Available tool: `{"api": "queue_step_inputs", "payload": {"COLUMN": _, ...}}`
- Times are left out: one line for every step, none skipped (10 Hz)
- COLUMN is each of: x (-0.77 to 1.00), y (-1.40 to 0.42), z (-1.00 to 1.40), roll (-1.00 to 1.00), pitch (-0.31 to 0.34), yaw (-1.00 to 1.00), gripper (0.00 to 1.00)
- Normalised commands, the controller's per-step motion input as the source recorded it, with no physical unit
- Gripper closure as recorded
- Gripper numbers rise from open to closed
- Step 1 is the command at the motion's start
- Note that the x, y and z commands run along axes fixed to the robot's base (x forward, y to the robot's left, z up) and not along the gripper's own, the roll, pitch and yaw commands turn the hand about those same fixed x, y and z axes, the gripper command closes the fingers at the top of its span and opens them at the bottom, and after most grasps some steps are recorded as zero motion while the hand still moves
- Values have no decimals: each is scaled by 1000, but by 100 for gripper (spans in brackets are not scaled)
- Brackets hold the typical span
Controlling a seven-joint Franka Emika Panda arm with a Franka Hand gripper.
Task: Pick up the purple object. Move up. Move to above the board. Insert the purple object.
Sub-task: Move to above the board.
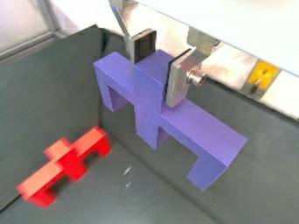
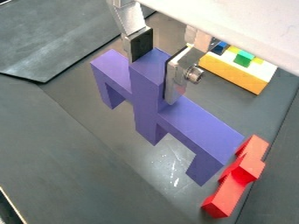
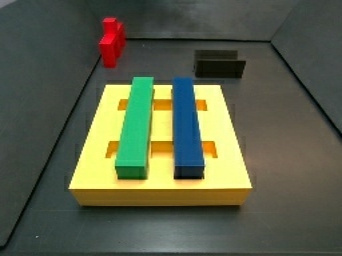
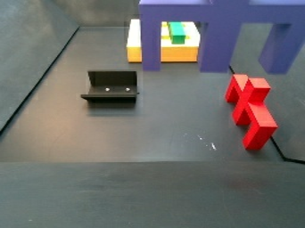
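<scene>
Gripper [image 1: 159, 63] up off the floor, jaws closed on the raised stub of the purple object [image 1: 176, 122]; silver fingers with dark pads [image 2: 139, 42] pressing both faces of the stub in both wrist views. Purple object hanging clear of the dark floor [image 2: 70, 131], crossbar level, three legs pointing down. In a side view, purple object [image 4: 220, 27] cut off by the upper edge, legs dangling above the red block [image 4: 251, 109], not touching it.

Red block standing upright on the floor, seen below the held piece in both wrist views [image 1: 65, 163].

Board [image 3: 160, 150] resting flat on the floor, well apart from the purple object. Green bar [image 3: 135, 125] and blue bar [image 3: 189, 126] seated lengthwise on it, side by side, a strip of yellow between them. Empty slots showing at the bars' flanks.

Fixture [image 4: 110, 86] standing on the floor in front of the board and left of the red block in a side view. Same fixture [image 3: 219, 66] beyond the board's far edge.
</scene>
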Motion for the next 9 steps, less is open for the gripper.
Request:
{"api": "queue_step_inputs", "payload": {"x": 72, "y": -1400, "z": 130, "roll": 32, "pitch": 155, "yaw": 172, "gripper": 100}}
{"api": "queue_step_inputs", "payload": {"x": 63, "y": -1400, "z": 130, "roll": 64, "pitch": 78, "yaw": 119, "gripper": 100}}
{"api": "queue_step_inputs", "payload": {"x": 60, "y": -1400, "z": 129, "roll": 8, "pitch": 22, "yaw": 49, "gripper": 100}}
{"api": "queue_step_inputs", "payload": {"x": 63, "y": -1400, "z": 131, "roll": 4, "pitch": 23, "yaw": 40, "gripper": 100}}
{"api": "queue_step_inputs", "payload": {"x": 64, "y": -1400, "z": 133, "roll": 1, "pitch": 24, "yaw": 25, "gripper": 100}}
{"api": "queue_step_inputs", "payload": {"x": 61, "y": -1400, "z": 133, "roll": -16, "pitch": 16, "yaw": 19, "gripper": 100}}
{"api": "queue_step_inputs", "payload": {"x": 56, "y": -1400, "z": 137, "roll": 5, "pitch": 10, "yaw": 12, "gripper": 100}}
{"api": "queue_step_inputs", "payload": {"x": 56, "y": -1400, "z": 140, "roll": -6, "pitch": 12, "yaw": 13, "gripper": 100}}
{"api": "queue_step_inputs", "payload": {"x": 60, "y": -1400, "z": 145, "roll": 0, "pitch": 22, "yaw": 12, "gripper": 100}}
